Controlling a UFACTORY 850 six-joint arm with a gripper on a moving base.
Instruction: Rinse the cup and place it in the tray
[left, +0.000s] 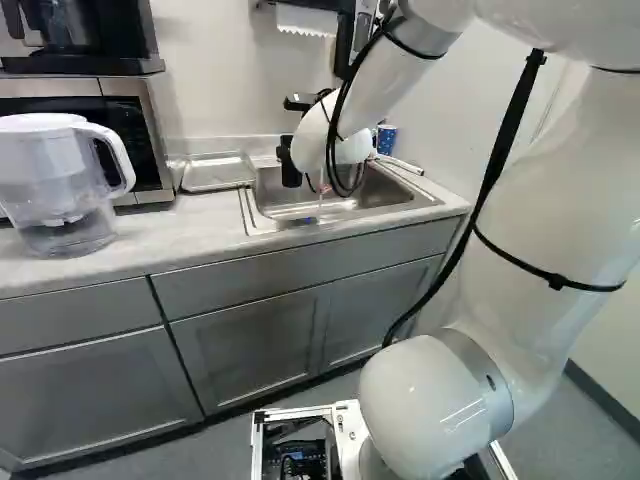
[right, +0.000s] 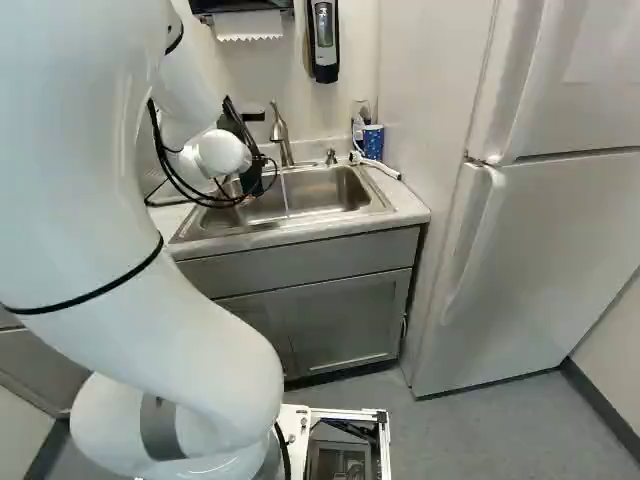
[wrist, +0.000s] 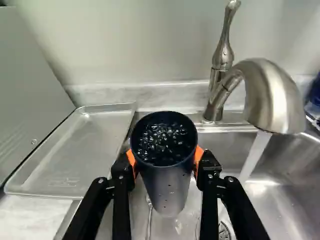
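Observation:
In the right base view the black gripper (right: 250, 175) is partly seen beyond the white wrist, over the left part of the sink. The wrist view shows the gripper (wrist: 165, 162) shut on a dark blue cup (wrist: 167, 182), one orange pad on each side. The cup's mouth faces the camera, and shiny drops or bubbles dot its dark inside. Water (wrist: 253, 156) runs from the faucet (wrist: 272, 97) beside the cup, not into it. The metal tray (wrist: 75, 150) lies on the counter across the sink's edge from the running water. I cannot make out the cup in the base views.
The steel sink (right: 325, 190) lies under the gripper. A clear pitcher (left: 60, 190) and a microwave (left: 130, 130) stand at the left of the left base view. A blue patterned cup (right: 373, 142) is at the sink's back corner, near the fridge (right: 545, 250).

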